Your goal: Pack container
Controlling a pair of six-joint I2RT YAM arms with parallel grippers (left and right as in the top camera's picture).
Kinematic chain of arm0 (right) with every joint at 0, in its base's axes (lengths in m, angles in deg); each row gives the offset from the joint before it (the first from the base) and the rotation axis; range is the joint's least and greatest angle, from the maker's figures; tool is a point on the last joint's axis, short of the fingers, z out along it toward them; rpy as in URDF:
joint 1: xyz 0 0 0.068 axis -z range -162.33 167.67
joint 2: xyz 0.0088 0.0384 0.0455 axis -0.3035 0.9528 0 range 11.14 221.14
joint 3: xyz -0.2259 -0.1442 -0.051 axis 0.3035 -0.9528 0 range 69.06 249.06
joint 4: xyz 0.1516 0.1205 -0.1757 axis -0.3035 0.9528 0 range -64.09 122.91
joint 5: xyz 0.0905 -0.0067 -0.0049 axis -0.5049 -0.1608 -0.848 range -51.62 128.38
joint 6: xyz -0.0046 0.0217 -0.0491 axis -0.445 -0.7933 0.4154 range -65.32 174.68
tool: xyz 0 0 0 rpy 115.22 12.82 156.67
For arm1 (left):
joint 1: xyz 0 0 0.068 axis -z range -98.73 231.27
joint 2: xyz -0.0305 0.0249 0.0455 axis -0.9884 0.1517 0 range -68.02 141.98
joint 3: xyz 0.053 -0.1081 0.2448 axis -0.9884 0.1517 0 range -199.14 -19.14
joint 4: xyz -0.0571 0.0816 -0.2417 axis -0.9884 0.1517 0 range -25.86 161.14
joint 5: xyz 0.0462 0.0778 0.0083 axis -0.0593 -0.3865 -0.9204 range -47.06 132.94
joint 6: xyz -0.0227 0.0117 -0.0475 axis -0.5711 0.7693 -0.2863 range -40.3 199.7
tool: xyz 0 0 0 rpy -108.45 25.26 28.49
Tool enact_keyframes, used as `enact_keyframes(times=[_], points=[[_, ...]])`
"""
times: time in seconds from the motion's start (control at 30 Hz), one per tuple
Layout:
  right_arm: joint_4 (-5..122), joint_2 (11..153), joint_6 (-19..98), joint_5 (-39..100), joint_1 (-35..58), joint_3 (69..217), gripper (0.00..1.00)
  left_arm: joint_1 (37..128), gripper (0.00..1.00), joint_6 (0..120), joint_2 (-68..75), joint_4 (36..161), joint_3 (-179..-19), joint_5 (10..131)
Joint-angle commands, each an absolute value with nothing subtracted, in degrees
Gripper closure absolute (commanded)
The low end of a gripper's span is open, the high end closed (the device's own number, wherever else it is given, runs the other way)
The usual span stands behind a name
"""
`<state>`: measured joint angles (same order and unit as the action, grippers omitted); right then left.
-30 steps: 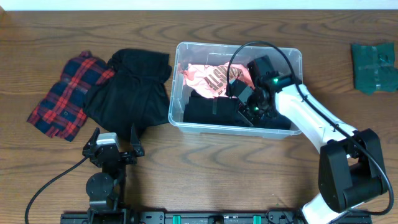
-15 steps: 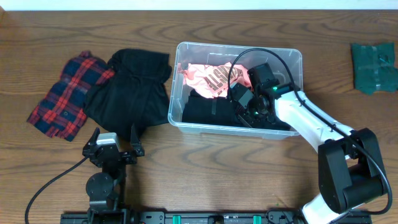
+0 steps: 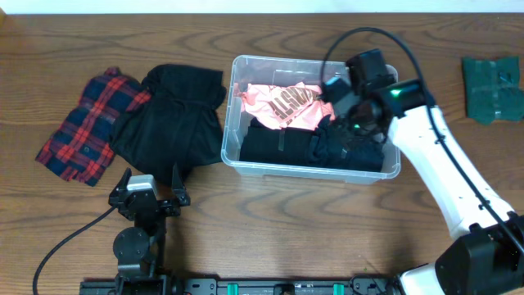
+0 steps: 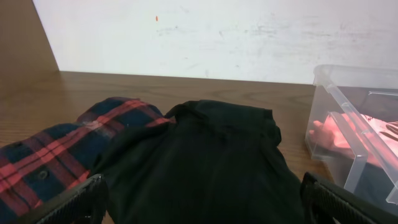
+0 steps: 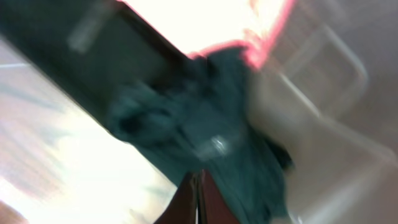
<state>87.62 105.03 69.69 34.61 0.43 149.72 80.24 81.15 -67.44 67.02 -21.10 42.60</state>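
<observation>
The clear plastic container (image 3: 246, 65) stands mid-table and holds a pink garment (image 3: 282, 102), a black garment (image 3: 274, 143) and a dark blue-green garment (image 3: 352, 152). My right gripper (image 3: 350, 123) hangs over the container's right half, above the dark garment. In the blurred right wrist view its fingers (image 5: 199, 199) are pressed together with nothing between them, over the dark garment (image 5: 199, 124). My left gripper (image 3: 149, 197) rests open near the front edge. Its wrist view looks across a black garment (image 4: 205, 162) with the fingers wide apart.
A black garment (image 3: 172, 115) and a red plaid shirt (image 3: 90, 123) lie left of the container. A green cloth (image 3: 491, 86) lies at the far right. The left wrist view shows the plaid shirt (image 4: 56, 149) and the container's wall (image 4: 348, 112).
My right gripper has risen out of the container and moved right and back. The dark garment stays in the container's right half. The left arm has not moved.
</observation>
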Motion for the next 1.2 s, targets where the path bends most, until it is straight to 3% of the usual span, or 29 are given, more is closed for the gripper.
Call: enact_keyframes(times=[0.0,0.3,0.83,1.17], points=[[89.09,105.29,60.16,39.42,4.08,149.22,0.99,79.95,0.02,80.89,-67.81,68.18,-19.37,42.34],[85.24,105.45,58.80,38.76,7.10,142.86,0.99,79.95,0.02,80.89,-67.79,68.16,-19.37,42.34],[64.13,108.37,59.09,40.12,7.25,126.66,0.99,79.95,0.02,80.89,-67.79,68.18,-19.37,42.34],[66.79,108.16,60.94,39.92,7.25,134.18,0.97,79.95,0.02,80.89,-67.79,68.18,-19.37,42.34]])
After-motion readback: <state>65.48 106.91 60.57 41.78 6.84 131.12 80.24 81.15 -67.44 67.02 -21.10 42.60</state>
